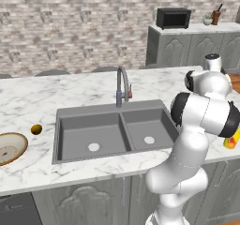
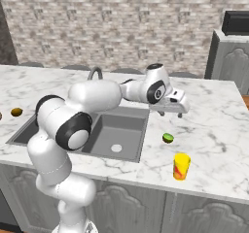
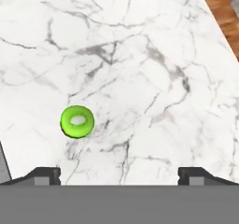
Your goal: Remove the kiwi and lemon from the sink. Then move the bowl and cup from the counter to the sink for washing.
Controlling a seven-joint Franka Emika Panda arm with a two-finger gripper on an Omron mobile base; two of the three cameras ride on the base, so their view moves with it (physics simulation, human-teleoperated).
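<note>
Zero readable writing or brand marks; only a red-orange mark on the small yellow cup [image 2: 182, 166]. White arm's jaws [image 2: 170, 111] spread fully wide, grasping nothing, above the white marble desk [image 2: 214, 125]. Round green kiwi [image 2: 168, 138] lies on desk right of dark grey double sink [image 1: 112, 135]. Golden-brown fruit [image 1: 36, 129] beside wide tan bowl [image 1: 9, 147], left of sink.

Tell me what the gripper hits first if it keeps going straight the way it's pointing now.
Most likely bare marble counter. The open gripper points down at it, and the green fruit lies off to one side of the line, though depth is hard to judge.
</note>
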